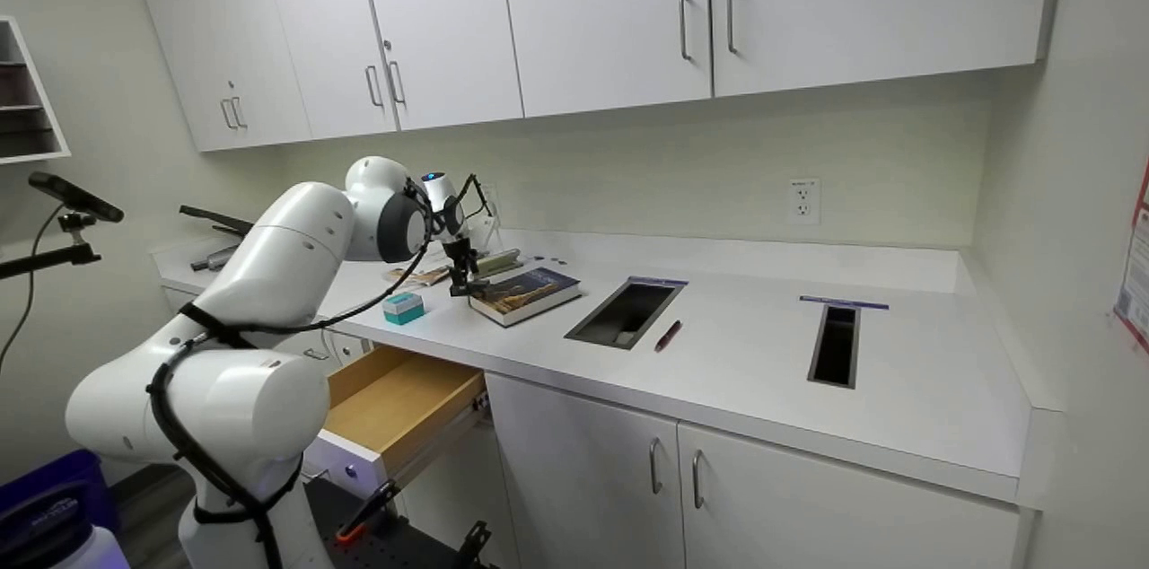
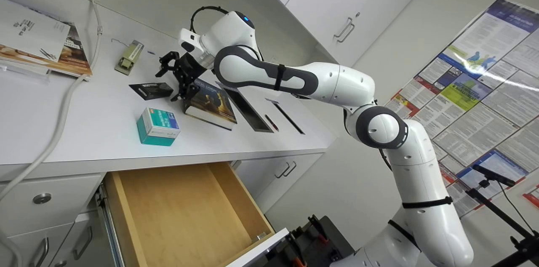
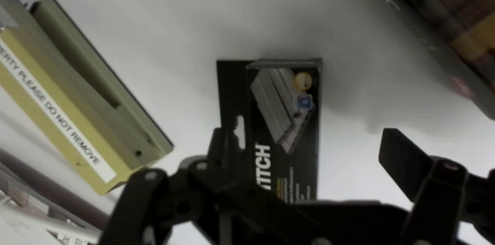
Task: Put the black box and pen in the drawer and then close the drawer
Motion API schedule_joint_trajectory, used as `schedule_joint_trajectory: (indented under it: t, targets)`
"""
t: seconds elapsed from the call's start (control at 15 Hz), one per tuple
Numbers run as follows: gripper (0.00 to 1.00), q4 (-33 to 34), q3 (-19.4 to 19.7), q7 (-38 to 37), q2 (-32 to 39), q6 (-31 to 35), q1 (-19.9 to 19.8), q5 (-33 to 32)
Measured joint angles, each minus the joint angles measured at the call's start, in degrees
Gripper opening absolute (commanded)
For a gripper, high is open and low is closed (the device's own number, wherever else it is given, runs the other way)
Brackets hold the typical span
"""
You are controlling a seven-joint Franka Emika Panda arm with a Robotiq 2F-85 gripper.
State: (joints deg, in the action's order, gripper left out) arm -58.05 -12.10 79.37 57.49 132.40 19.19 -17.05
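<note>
The black box (image 2: pixel 151 90) is a flat hang-tab package lying on the counter between the book and the olive tool. In the wrist view the black box (image 3: pixel 286 121) lies below my open gripper (image 3: pixel 305 138); the left finger overlaps its tab and the right finger is clear of it. The gripper (image 2: pixel 167 85) is empty, just above the box. The dark red pen (image 1: pixel 669 336) lies on the counter beside a cutout; it also shows in an exterior view (image 2: pixel 271 123). The drawer (image 1: pixel 404 398) is pulled out; its bare wooden inside shows in both exterior views (image 2: pixel 185 208).
A thick book (image 2: pixel 212 105) lies right beside the gripper. A teal and white box (image 2: pixel 158 126) stands near the counter edge. An olive metal tool (image 2: pixel 129 57), magazines (image 2: pixel 38 35) and a white cable (image 2: pixel 63 119) lie nearby. The counter has cutouts (image 1: pixel 628 313).
</note>
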Motion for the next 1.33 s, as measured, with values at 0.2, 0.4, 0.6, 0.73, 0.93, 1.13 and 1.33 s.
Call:
schedule_joint_trajectory:
  t: [0.2,0.4,0.6,0.73,0.93,1.13,1.33]
  targets:
    - [1.0,3.1,0.1,0.3,1.6,-0.5,0.2,0.4]
    - [1.0,6.3,0.0,1.9,3.8,-1.9,0.1,1.4]
    - [0.75,9.4,0.0,4.0,6.2,-3.6,0.1,2.7]
    - [0.66,11.4,0.0,5.2,7.6,-5.0,0.1,3.3]
    - [0.43,14.4,0.0,6.2,9.0,-7.7,0.2,3.9]
    - [0.21,17.2,0.0,6.2,10.0,-9.9,0.6,4.2]
    - [0.19,18.9,-0.2,6.2,10.7,-11.6,0.8,4.3]
